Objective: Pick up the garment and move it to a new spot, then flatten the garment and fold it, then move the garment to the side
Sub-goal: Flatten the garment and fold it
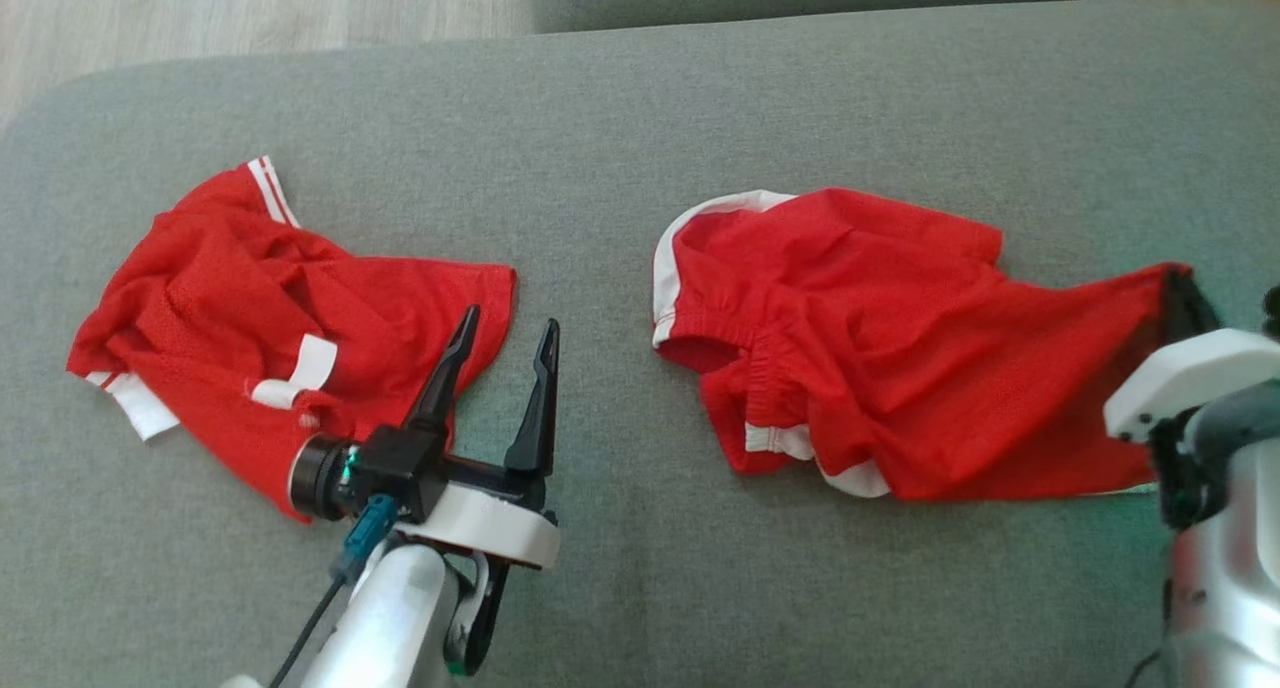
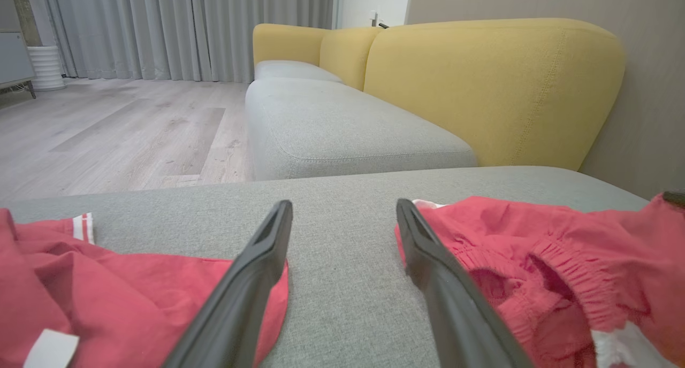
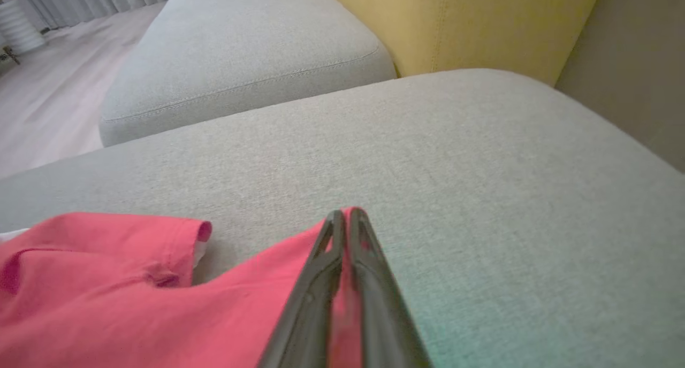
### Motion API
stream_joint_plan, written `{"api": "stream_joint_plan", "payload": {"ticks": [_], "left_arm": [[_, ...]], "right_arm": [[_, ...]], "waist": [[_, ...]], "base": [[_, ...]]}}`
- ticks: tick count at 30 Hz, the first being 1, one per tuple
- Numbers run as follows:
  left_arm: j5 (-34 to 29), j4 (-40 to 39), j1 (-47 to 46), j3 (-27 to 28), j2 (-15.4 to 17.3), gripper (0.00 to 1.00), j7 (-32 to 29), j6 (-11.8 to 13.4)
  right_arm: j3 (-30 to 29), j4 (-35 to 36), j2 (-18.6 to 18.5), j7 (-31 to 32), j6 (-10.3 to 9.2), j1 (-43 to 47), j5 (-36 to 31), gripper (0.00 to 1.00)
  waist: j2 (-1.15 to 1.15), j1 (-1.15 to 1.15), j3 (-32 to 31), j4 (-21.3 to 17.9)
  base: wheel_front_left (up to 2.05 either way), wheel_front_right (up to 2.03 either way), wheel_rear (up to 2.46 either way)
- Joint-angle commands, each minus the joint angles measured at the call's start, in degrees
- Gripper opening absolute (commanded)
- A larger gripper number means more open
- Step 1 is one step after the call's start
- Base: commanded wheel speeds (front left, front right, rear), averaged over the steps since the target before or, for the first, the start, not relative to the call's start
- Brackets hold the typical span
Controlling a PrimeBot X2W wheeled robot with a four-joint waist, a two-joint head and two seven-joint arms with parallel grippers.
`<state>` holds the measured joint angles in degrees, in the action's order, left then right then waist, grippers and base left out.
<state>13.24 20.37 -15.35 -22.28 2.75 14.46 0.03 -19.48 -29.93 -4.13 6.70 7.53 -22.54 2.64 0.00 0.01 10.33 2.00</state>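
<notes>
The right gripper (image 3: pixel 345 215) is seen pressed shut on a corner of the crumpled red mesh garment with white trim (image 1: pixel 870 348), centre right; its long axis is stretched left to right, elastic waistband leftward. The left gripper (image 1: pixel 505 333) is held spread beside a second red mesh garment (image 1: pixel 250 318) on the grey woven cushion (image 1: pixel 640 98). A yellow fabric sofa back (image 2: pixel 481 90) and pale wood floor (image 2: pixel 107 132) are seen beyond

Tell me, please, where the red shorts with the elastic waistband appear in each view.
Head view: shorts right of centre, stretching toward the right edge.
Left wrist view: shorts at lower right, beside the open left gripper.
Right wrist view: shorts at lower left, one corner pinched in the shut right gripper.
Shared landmark: the grey cushion they lie on.
</notes>
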Motion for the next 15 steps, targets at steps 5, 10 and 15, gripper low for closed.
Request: {"api": "stream_joint_plan", "payload": {"ticks": [5,10,15], "left_arm": [[0.7,-1.59,-2.62,1.22,0.13,1.0,0.54,0.6],[0.9,-1.92,-1.91,1.55,0.13,1.0,0.54,0.81],[1.24,-2.35,-0.54,1.6,0.13,1.0,0.54,0.79]], "right_arm": [[-1.65,-0.37,-0.69,-5.06,-0.04,-3.85,-4.92,1.0],[1.0,1.81,0.22,-12.14,-0.04,-0.46,-5.84,1.0],[7.04,6.64,0.98,-16.71,-0.04,7.59,-3.46,1.0]], "waist": [[0.0,-0.01,-0.74,-0.43],[0.0,-0.01,-2.46,-2.02],[0.0,-0.01,-4.4,-4.06]], "base": [[0.0,0.0,0.0],[0.0,0.0,0.0],[0.0,0.0,0.0]]}}
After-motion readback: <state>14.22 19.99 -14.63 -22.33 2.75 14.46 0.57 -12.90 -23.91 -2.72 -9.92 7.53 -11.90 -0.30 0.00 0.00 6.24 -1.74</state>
